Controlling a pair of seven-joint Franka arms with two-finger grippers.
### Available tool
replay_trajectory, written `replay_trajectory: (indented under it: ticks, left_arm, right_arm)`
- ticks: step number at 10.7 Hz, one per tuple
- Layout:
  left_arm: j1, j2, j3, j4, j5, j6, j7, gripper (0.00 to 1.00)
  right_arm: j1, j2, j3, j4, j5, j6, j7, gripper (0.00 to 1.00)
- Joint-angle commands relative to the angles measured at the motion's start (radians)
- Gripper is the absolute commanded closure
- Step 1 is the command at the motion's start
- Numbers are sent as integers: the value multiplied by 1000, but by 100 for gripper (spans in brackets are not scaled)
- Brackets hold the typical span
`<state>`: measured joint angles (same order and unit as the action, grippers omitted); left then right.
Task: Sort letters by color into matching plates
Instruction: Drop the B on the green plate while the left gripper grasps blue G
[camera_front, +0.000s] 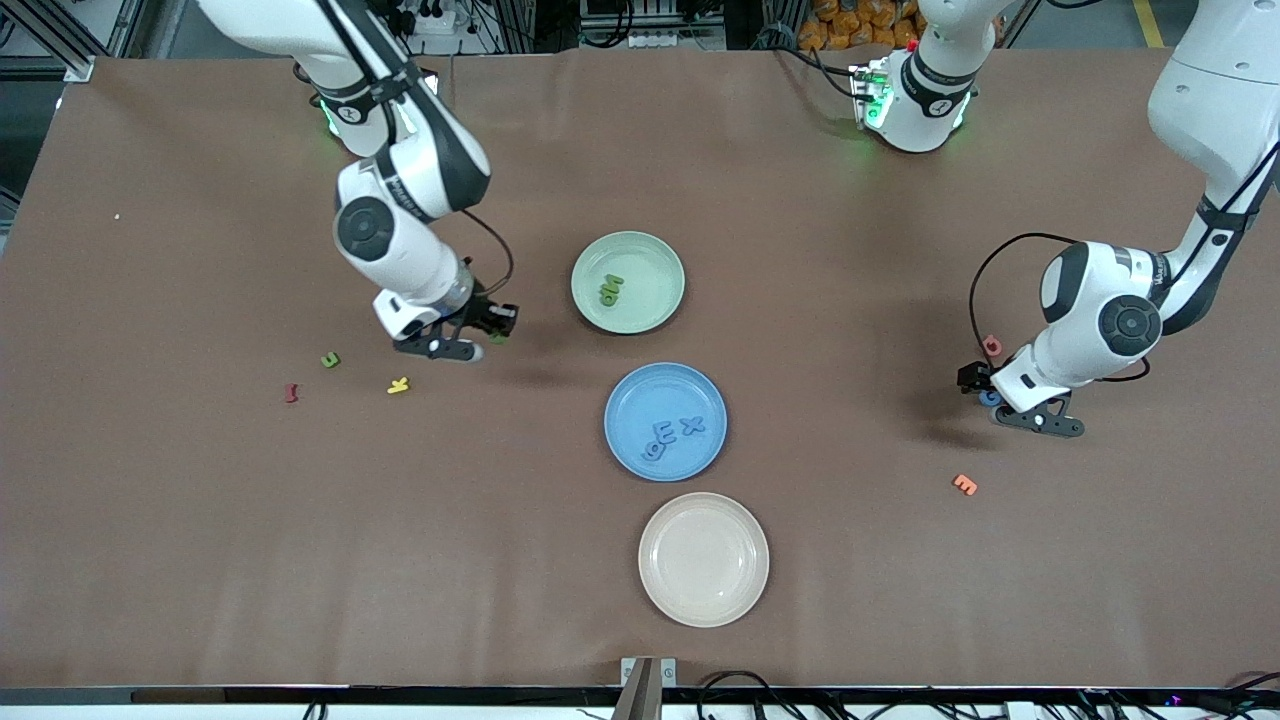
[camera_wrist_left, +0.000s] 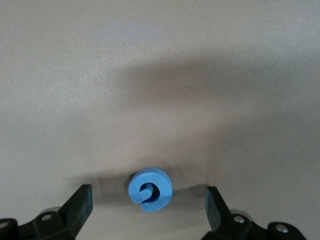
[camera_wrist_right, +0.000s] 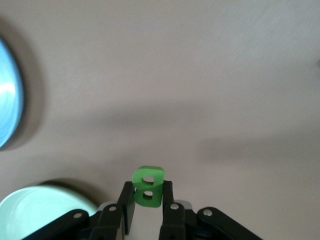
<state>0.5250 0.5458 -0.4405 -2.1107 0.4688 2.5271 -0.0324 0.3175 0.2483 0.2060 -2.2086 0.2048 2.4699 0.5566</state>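
Right gripper (camera_wrist_right: 147, 197) — jaws pinching a green letter (camera_wrist_right: 148, 186) above the table beside the green plate (camera_front: 628, 281); carry over the plate's middle, then release low. Left gripper (camera_wrist_left: 149, 210) — jaws spread around a blue letter (camera_wrist_left: 149, 189) on the table; close squarely.

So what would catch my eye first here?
Probably the three plates lined up mid-table: green plate, blue plate with letters in them, and a bare cream plate nearest the camera. Then the right gripper pinching a green letter near the green plate, and the left gripper open around a blue letter.
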Motion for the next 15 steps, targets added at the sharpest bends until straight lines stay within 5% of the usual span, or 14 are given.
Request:
replay_trajectory:
  ticks: [1, 2, 3, 10, 15]
  left_arm:
    - [7, 5, -12, 14, -27, -22, 26, 0]
    - [6, 5, -11, 12, -25, -22, 29, 16]
    - [6, 5, -11, 11, -22, -22, 34, 97]
    - [-11, 0, -17, 15, -12, -21, 23, 100]
    - [-52, 6, -119, 89, -27, -24, -165, 100]
  right_arm:
    - [72, 8, 68, 10, 15, 59, 208, 100]
    - [77, 11, 97, 10, 15, 76, 264, 100]
    - [89, 17, 130, 10, 15, 95, 316, 100]
    - [206, 138, 145, 3, -10, 201, 433, 100]
    - [207, 192, 145, 9, -41, 250, 433, 100]
